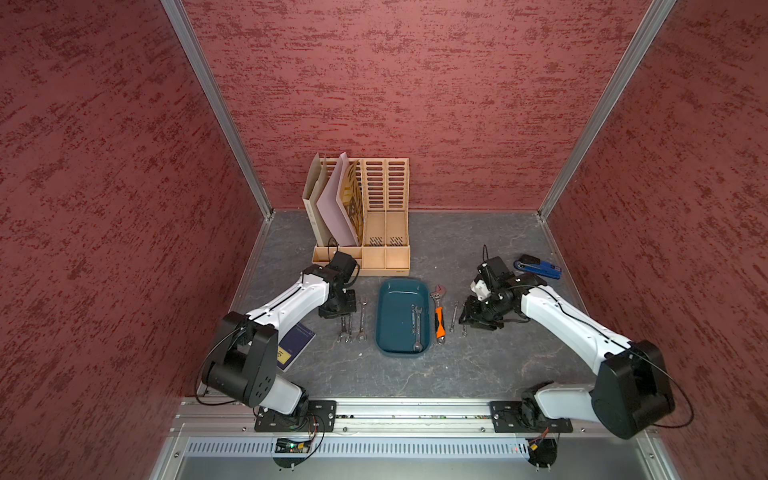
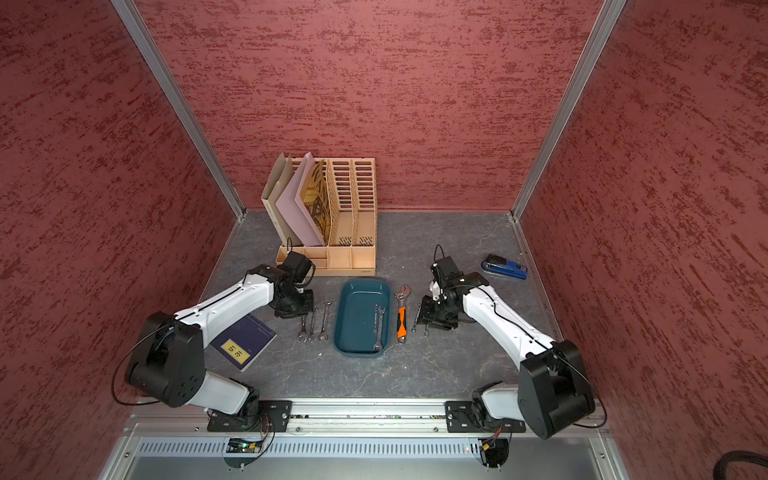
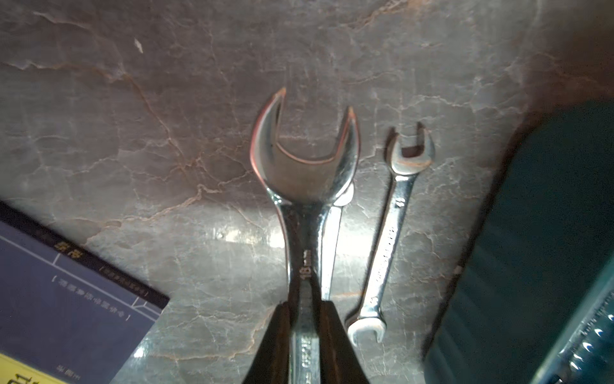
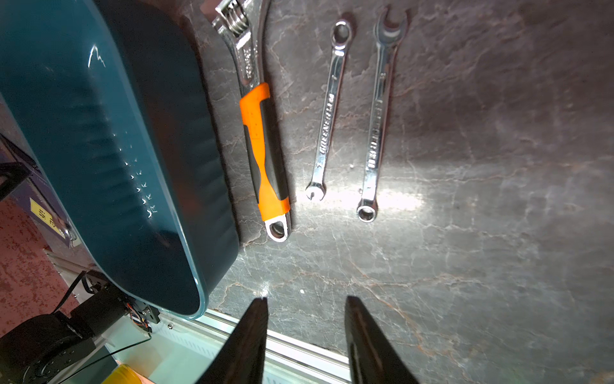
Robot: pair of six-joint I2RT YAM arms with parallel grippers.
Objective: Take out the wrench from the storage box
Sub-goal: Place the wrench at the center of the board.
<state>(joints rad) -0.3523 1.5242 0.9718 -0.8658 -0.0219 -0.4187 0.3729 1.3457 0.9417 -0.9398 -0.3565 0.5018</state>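
Note:
The dark teal storage box [image 1: 401, 283] [image 2: 360, 283] lies mid-table, and two silver wrenches lie inside it along its right wall. Just left of the box, my left gripper [image 1: 337, 309] [image 3: 304, 302] is shut on the shank of a large open-end wrench [image 3: 304, 166], low over the table. This held wrench overlaps another wrench [image 3: 332, 232] lying below it. Right of the box, my right gripper [image 1: 473, 322] [image 4: 307, 299] hangs open with nothing between its fingers. The box wall [image 4: 99, 133] shows beside it.
A smaller wrench [image 3: 392, 232] lies between the held one and the box. An orange-handled adjustable wrench [image 1: 439, 316] [image 4: 262, 149] and two slim wrenches [image 4: 327, 109] [image 4: 378, 116] lie right of the box. A beige file organizer [image 1: 370, 224], a blue stapler [image 1: 537, 267] and a dark blue book [image 1: 295, 345] are nearby.

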